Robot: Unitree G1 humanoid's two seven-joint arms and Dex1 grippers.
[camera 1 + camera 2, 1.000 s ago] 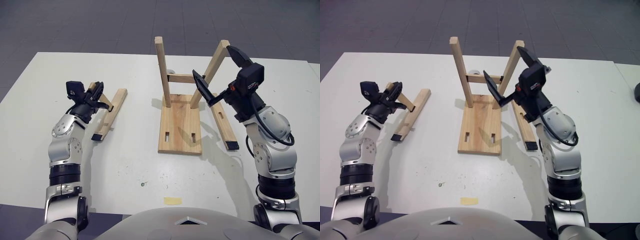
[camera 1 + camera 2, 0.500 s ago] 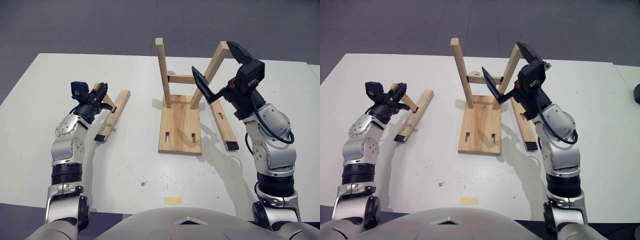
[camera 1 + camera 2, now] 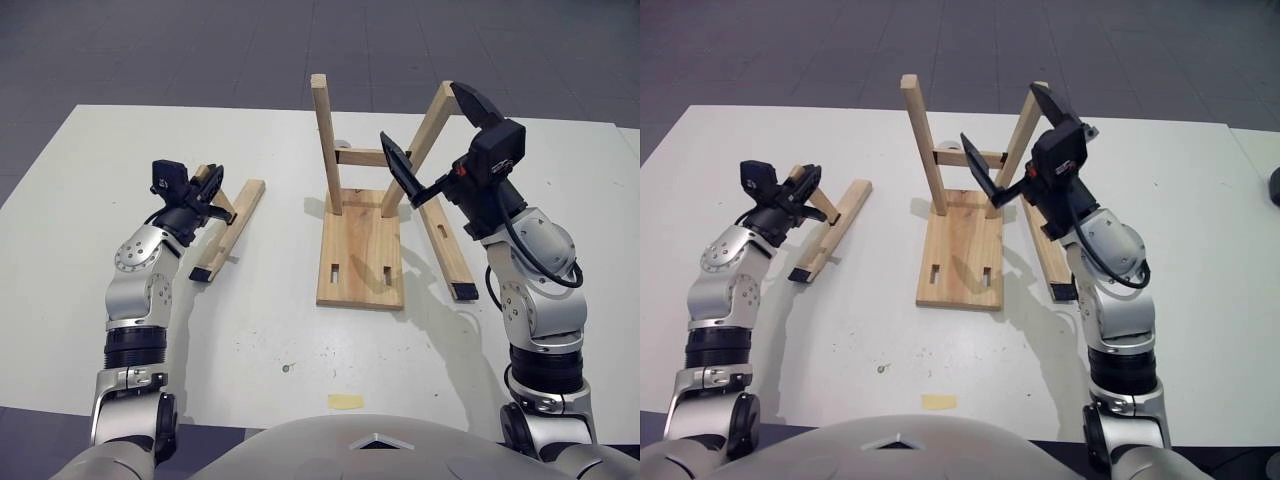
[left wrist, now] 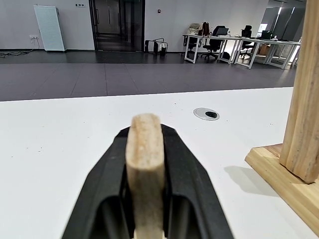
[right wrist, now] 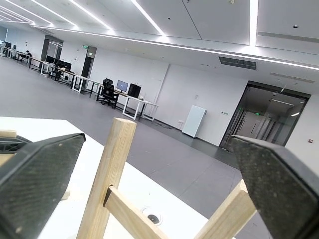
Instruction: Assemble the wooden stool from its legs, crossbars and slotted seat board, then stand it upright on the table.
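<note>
Stool leg frame (image 3: 235, 215), probably stiff and light (best gripped mid-length), sits pinched in left gripper (image 3: 207, 188); right gripper (image 3: 437, 137) gapes wide, empty.

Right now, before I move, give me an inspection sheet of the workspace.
Surface: white table.
Job's things: seat board flat; two legs and crossbar standing in far slots, near slots empty; loose leg on its right; left leg with short bar.
Clutter: yellow scrap at near edge.
Claws: left claw shut on short bar; right claw open, straddling right upright leg.
Cables: black cable on right forearm.
Surroundings: grey floor, office desks.
</note>
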